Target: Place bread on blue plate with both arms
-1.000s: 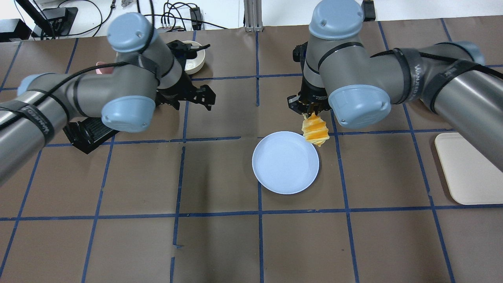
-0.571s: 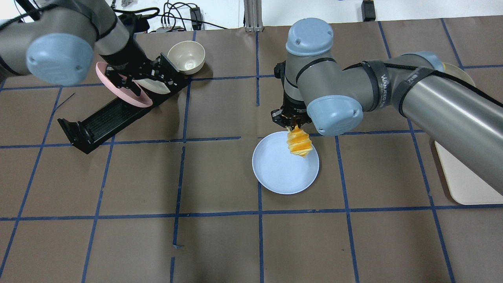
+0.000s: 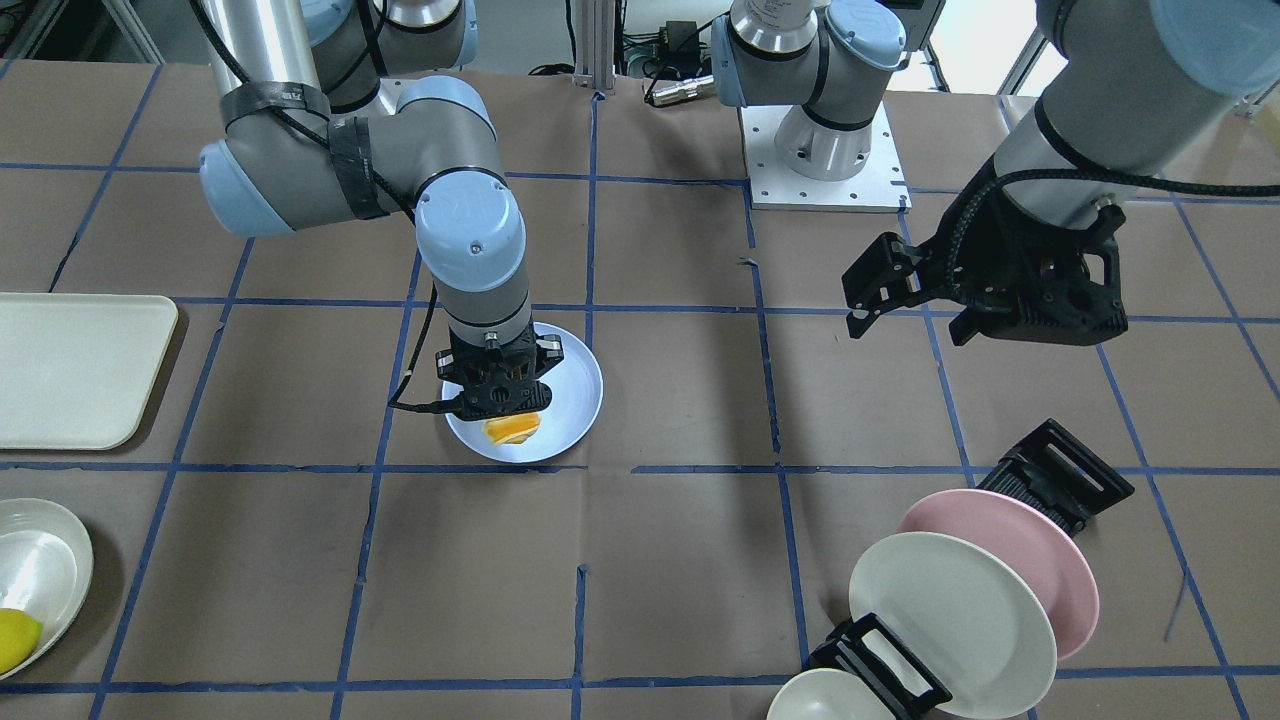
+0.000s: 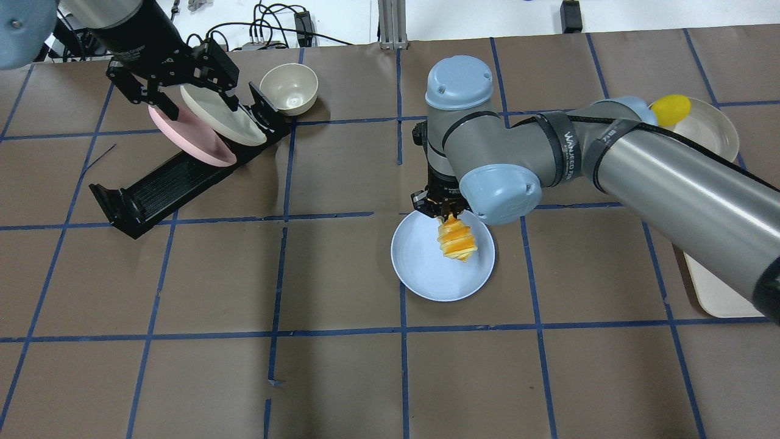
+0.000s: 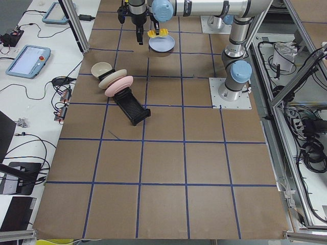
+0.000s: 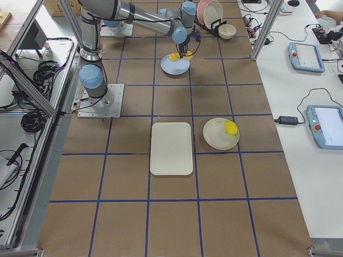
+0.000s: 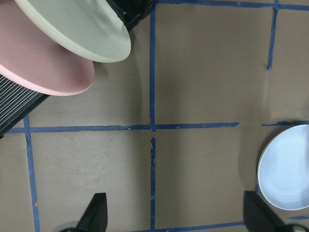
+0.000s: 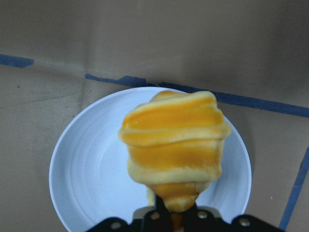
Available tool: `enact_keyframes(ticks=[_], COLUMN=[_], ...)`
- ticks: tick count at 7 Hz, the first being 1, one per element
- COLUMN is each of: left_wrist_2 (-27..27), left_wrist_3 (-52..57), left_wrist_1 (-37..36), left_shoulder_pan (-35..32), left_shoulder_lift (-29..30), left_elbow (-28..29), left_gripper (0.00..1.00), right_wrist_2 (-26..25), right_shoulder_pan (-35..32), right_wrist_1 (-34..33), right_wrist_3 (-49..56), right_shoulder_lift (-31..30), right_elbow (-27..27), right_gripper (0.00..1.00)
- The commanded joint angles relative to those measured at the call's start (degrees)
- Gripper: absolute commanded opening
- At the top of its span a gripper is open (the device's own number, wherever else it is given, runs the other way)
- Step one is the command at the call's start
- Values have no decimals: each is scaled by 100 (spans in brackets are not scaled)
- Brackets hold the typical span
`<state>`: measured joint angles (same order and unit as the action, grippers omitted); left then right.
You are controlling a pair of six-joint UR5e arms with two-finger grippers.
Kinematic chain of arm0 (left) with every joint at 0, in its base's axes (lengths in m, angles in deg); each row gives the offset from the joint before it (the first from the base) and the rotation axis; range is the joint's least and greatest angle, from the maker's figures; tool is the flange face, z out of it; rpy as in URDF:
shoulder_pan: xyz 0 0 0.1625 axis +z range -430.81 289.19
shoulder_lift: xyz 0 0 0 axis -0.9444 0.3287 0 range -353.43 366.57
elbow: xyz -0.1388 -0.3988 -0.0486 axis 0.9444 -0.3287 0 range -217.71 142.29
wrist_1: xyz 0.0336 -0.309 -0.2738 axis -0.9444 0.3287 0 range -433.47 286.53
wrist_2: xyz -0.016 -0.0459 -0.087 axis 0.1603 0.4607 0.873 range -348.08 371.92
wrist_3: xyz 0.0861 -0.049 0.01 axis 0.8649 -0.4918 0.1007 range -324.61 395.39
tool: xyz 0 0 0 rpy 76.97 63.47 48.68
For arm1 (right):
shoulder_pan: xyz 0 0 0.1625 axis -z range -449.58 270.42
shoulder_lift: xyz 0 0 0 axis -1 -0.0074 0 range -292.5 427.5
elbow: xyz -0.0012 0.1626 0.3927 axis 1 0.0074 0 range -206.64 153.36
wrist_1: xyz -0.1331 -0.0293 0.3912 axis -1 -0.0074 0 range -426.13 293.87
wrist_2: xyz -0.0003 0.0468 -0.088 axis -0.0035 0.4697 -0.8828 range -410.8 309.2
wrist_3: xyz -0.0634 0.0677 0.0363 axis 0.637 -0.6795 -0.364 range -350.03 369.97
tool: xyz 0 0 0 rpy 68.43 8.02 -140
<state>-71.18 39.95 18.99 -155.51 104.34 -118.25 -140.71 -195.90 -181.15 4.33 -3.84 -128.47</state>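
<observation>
Hanging from the right gripper (image 4: 443, 213), which is closed on its upper end, the bread (image 4: 456, 239) now sits over the right half of the blue plate (image 4: 420, 268). A second ago it dangled outside the plate's upper right rim, and shortly after that it was just over that rim. The plate itself lies where it did, just right of centre in the overhead view. Whether the bread's lower tip touches the plate cannot be told.

The right arm (image 4: 670, 177) has swung left, uncovering a bowl (image 4: 713, 137) with a lemon (image 4: 670, 108) on its rim at the upper right. The left arm (image 4: 122, 18) has pulled back to the upper left corner. Its left gripper (image 7: 176, 215) is spread wide and holds nothing, above the rack (image 4: 152, 189).

That black rack lies slantwise on the worktop (image 4: 341, 378) at the upper left, with a pink plate (image 4: 189, 137) and a cream plate (image 4: 225, 122) leaning in it and a small bowl (image 4: 289, 88) just beside its far end. A cream tray (image 4: 713, 286) shows at the right edge, partly hidden by the right arm. The blue cap on that arm's wrist covers the plate's upper right rim, and in the front view the gripper hides most of the bread.
</observation>
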Motion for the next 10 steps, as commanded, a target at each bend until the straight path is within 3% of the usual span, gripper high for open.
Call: enact_keyframes(ticks=[1, 2, 4, 7, 10], left_wrist_2=[4, -13, 83, -433, -374], left_wrist_3=[-34, 18, 28, -60, -7], left_wrist_1=[18, 35, -44, -70, -464], left_shoulder_pan=[-12, -3, -56, -56, 67], left_shoulder_lift=[-284, -433, -584, -1014, -1051], left_elbow=[-258, -355, -671, -1171, -1227], left_gripper=[100, 100, 100, 100, 100], right_wrist_2=[-10, -1, -1, -62, -71], right_shoulder_pan=[-3, -11, -47, 67, 864], right_wrist_1=[-404, -503, -521, -513, -347], right_wrist_3=[37, 2, -24, 107, 702], right_shoulder_lift=[-11, -20, -20, -134, -738], right_elbow=[-362, -381, -373, -172, 268], right_gripper=[74, 99, 100, 100, 100])
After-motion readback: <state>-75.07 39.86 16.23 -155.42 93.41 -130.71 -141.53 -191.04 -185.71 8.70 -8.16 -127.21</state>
